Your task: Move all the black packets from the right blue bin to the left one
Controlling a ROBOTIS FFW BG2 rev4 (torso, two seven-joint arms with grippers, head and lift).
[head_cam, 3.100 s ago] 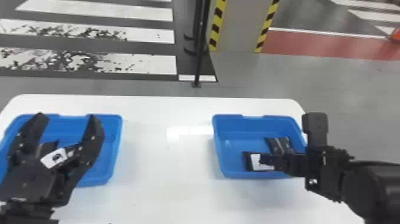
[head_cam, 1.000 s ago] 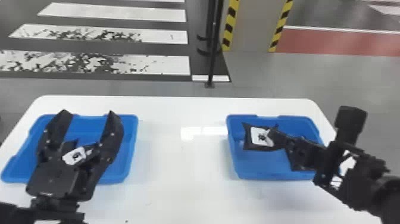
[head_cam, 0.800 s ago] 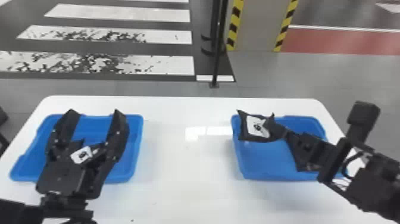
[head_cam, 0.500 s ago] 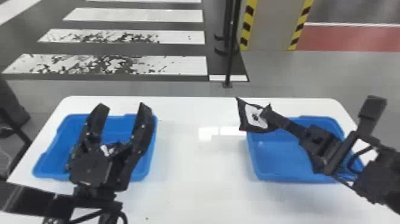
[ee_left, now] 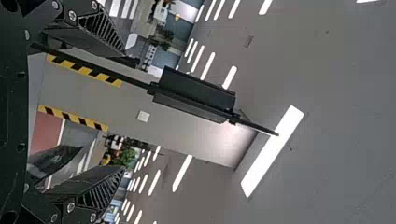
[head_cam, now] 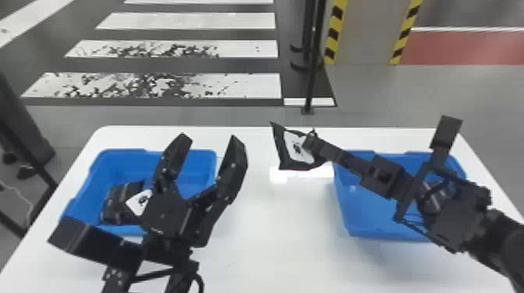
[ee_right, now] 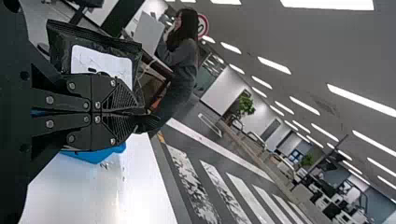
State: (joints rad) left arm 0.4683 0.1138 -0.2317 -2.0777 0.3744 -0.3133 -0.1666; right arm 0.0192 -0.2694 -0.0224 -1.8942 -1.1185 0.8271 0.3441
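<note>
My right gripper (head_cam: 311,141) is shut on a black packet (head_cam: 298,150) with a white label, held above the table, left of the right blue bin (head_cam: 362,214). In the right wrist view, the packet (ee_right: 102,63) hangs beside the right gripper (ee_right: 156,122), whose fingers are pressed together. Inside the right bin, partly hidden behind the right arm, is what looks like another dark packet (head_cam: 436,196). Over the right part of the left blue bin (head_cam: 195,154) stands my left gripper (head_cam: 209,139), wide open; the left wrist view shows the left gripper (ee_left: 130,115) holding nothing. Dark packets (head_cam: 123,196) lie in the left bin.
Between the two bins lies a stretch of white table (head_cam: 280,222). A dark stand post (head_cam: 312,78) rises behind the table's far edge, and dark equipment (head_cam: 27,128) stands on the floor at the left.
My right gripper has lifted the labelled packet out of the right bin and carried it leftward. The left gripper has shifted rightward over its bin, still open. The head view has turned left.
</note>
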